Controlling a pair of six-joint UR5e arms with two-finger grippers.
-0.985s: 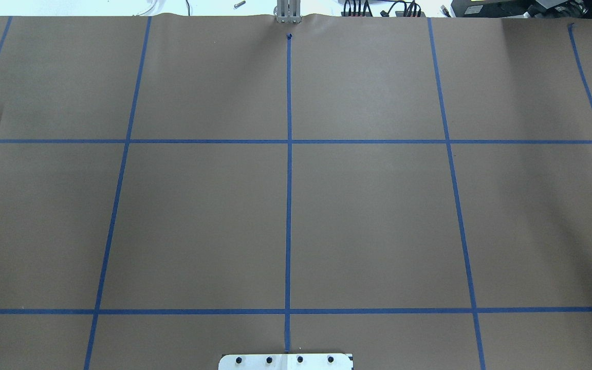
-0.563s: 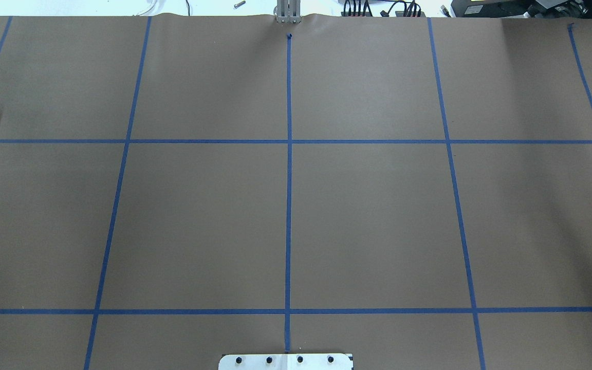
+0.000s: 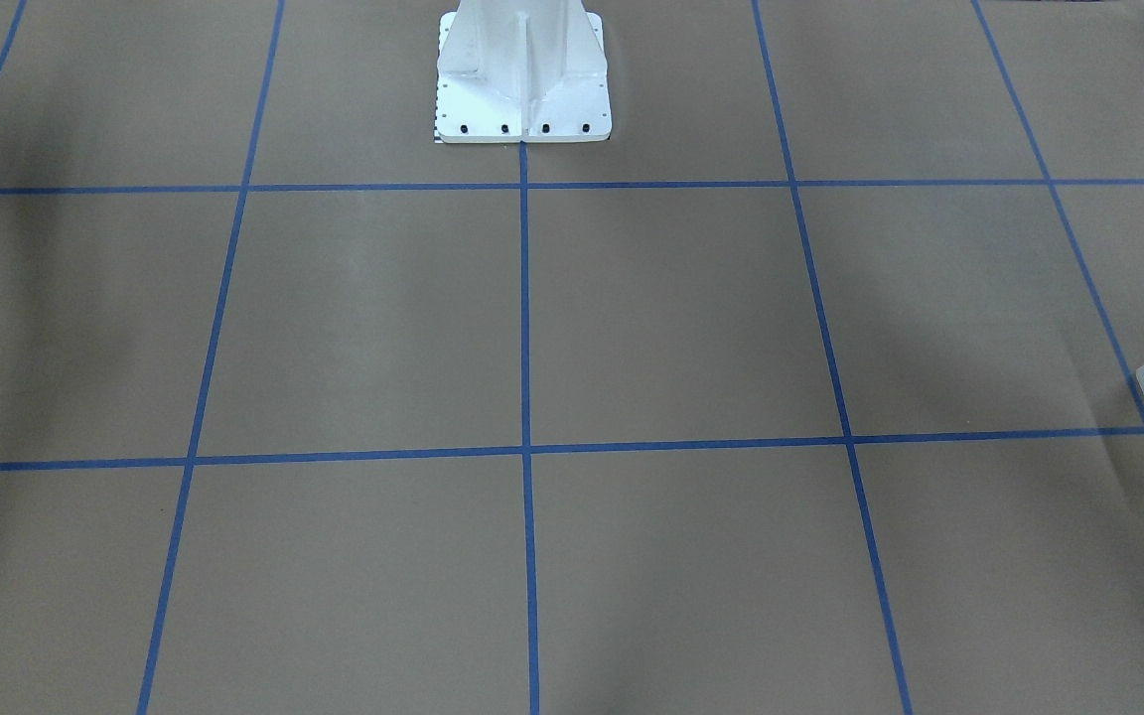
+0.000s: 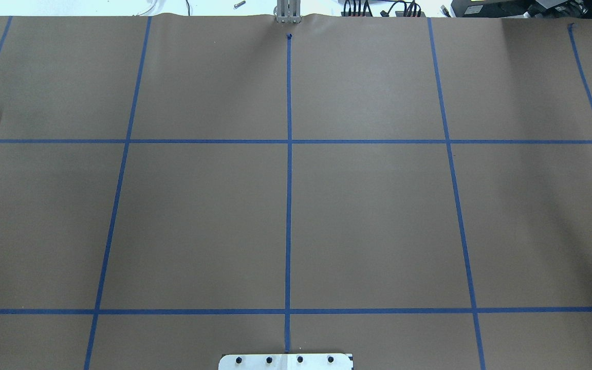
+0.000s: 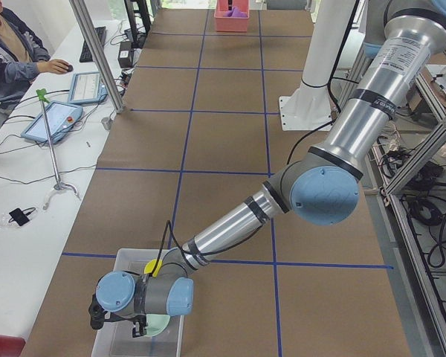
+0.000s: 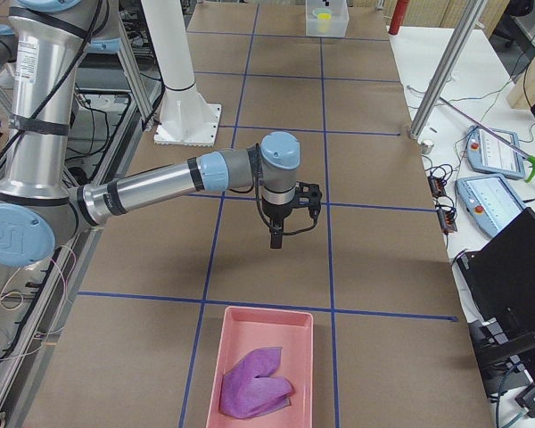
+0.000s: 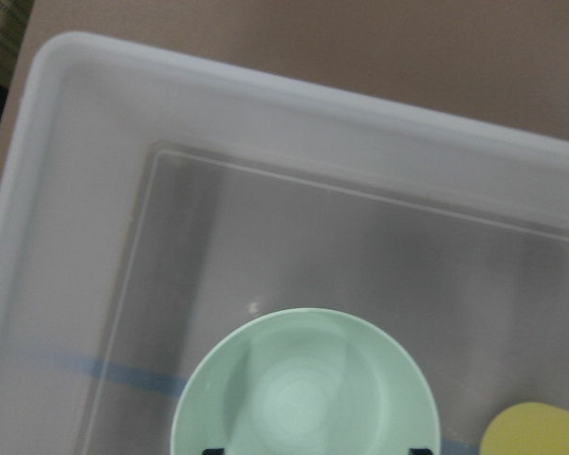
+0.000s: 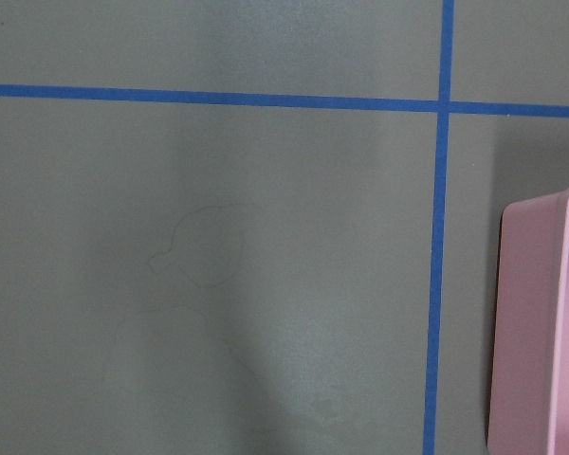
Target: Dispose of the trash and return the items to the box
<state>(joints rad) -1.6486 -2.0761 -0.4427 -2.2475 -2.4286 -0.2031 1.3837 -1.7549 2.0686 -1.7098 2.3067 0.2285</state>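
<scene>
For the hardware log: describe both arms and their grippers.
The left arm and right arm are silver tubes with light-blue joint caps and black cables along them. The left gripper and right gripper are black.

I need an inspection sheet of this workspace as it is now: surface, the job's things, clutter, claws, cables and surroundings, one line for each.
Surface: brown paper with a blue tape grid, lying flat.
Job's things: bowl and cup sit in the box, side by side and apart, at the table's left end.
Clutter: pink tray holding a purple cloth, at the right end.
Claws: left claw is over the bowl, with its tips wide apart in the wrist view; right claw hangs over bare paper, state unclear.
Cables: black cable along the left arm; more cables beyond the far edge.
Surroundings: person at a side desk with tablets.
</scene>
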